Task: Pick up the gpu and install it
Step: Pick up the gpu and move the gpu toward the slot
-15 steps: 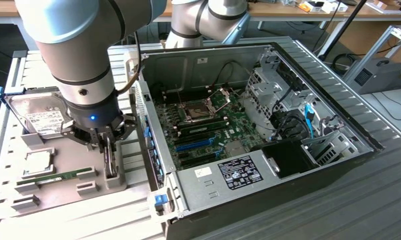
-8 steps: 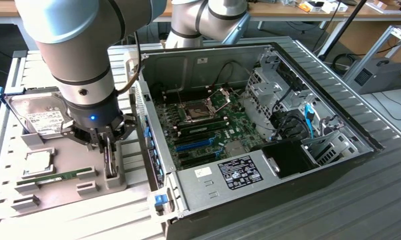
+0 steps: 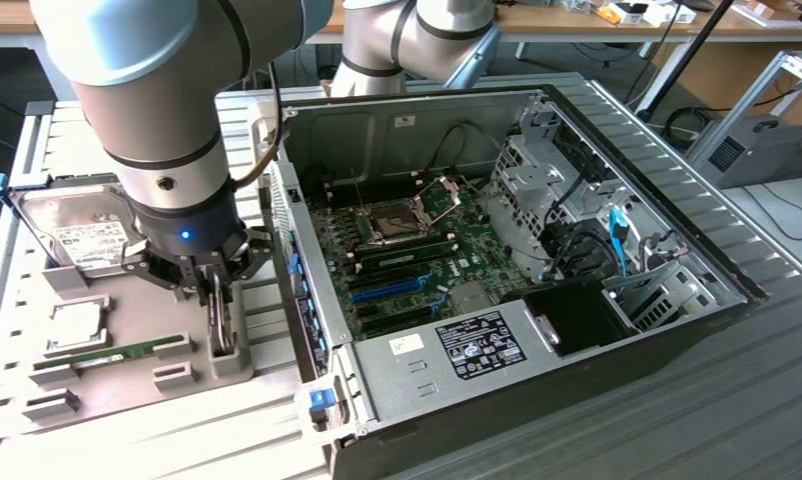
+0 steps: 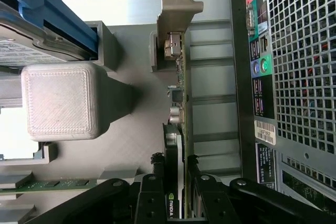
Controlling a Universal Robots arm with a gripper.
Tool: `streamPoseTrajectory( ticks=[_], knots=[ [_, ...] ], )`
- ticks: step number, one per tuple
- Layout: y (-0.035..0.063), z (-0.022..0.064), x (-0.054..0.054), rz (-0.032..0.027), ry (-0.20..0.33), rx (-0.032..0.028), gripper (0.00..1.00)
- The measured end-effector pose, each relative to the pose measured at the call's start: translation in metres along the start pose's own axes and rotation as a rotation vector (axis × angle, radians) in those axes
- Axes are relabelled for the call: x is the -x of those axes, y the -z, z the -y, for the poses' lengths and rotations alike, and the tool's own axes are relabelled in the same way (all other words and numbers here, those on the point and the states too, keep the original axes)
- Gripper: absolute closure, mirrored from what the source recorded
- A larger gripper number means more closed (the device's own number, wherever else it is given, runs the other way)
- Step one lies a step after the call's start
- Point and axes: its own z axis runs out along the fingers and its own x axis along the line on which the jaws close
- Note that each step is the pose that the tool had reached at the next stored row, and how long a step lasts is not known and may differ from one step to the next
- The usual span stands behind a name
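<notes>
In the exterior view the arm reaches down over a gray tray (image 3: 141,305) at the exterior view's left. Its gripper (image 3: 209,282) is low on the graphics card (image 3: 221,325), which stands on edge in a slot of the tray, just beside the open computer case (image 3: 508,250). The wrist view adds the close detail. Two black fingers (image 4: 195,174) press against either face of the card in a narrow grip that holds it. The card's silver bracket (image 4: 178,3) is at the far end, and the case's rear ports (image 4: 257,66) run alongside. A hard drive (image 3: 78,232) in a blue frame and a memory stick (image 3: 108,355) lie on the same tray. Tray and case sit on a slatted metal table (image 3: 668,420). Behind it runs a wooden workbench (image 3: 548,30) — cluttered, with a cable hanging down.
</notes>
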Motion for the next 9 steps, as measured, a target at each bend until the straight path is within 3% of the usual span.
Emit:
streamPoseTrajectory(
  ticks=[9],
  knots=[
    [0.0072, -0.0003, 0.0002, 0.0003, 0.000, -0.0003, 0.73]
  ],
)
